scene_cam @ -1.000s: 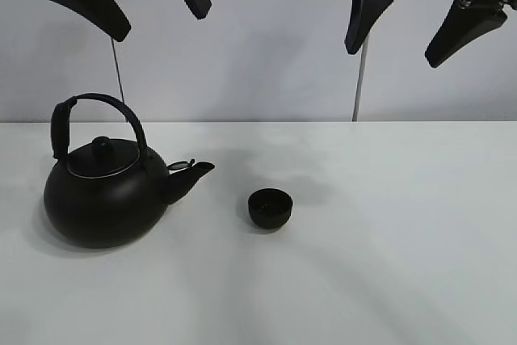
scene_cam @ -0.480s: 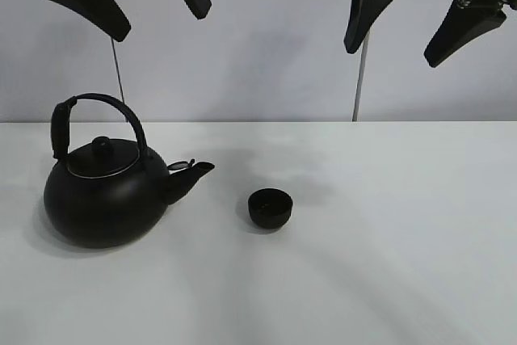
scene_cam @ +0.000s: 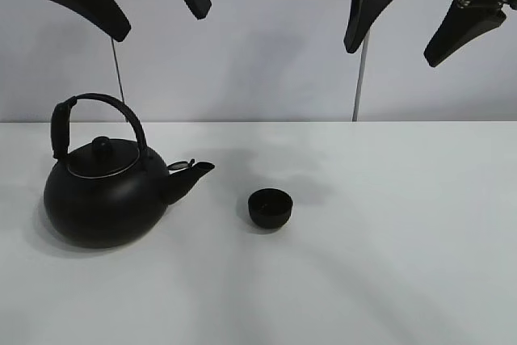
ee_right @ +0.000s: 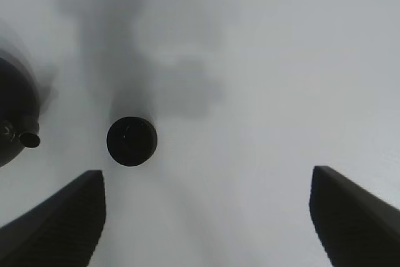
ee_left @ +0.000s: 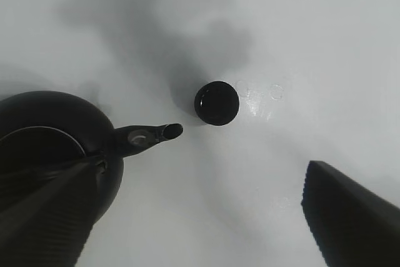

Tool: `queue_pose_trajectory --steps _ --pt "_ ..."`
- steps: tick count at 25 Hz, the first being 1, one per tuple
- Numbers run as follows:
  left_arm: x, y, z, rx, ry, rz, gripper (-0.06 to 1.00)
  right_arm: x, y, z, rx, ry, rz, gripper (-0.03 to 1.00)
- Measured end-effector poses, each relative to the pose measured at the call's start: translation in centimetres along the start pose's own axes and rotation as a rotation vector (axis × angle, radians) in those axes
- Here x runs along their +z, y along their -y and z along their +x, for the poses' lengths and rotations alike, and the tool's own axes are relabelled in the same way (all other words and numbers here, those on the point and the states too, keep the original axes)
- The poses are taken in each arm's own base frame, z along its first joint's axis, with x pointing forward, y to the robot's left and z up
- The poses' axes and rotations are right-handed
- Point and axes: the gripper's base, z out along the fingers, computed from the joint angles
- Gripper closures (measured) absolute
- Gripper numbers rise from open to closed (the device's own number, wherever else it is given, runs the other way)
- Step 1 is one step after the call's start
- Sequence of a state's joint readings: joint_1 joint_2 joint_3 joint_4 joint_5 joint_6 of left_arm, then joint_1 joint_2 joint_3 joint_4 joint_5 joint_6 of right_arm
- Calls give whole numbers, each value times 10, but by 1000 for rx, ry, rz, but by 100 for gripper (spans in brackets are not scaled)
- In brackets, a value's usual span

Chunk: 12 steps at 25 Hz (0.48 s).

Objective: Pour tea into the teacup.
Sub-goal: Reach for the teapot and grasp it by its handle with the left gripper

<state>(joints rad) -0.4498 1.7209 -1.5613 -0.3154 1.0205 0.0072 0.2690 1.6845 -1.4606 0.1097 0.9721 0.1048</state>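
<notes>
On white desk (scene_cam: 363,280), teacup (scene_cam: 270,208) upright nr centre, just off spout tip of kettle (scene_cam: 105,191), not touching, kettle toward L-arm side w/ handle up; further back & well above, L hand (scene_cam: 161,23) and R hand (scene_cam: 393,54) both hang w/ fingers spread wide, nothing held.

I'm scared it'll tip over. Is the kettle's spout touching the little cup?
Apart. The exterior high view shows bare white table between the kettle's spout and the teacup; the left wrist view shows the same gap.
</notes>
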Motion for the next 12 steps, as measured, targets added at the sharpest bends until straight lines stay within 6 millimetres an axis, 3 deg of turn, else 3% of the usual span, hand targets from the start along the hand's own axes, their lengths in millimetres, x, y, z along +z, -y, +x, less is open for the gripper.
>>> queue_pose_trajectory --steps 12 --pt "0 0 0 0 0 0 30 0 -1 -8 1 89 -10 35"
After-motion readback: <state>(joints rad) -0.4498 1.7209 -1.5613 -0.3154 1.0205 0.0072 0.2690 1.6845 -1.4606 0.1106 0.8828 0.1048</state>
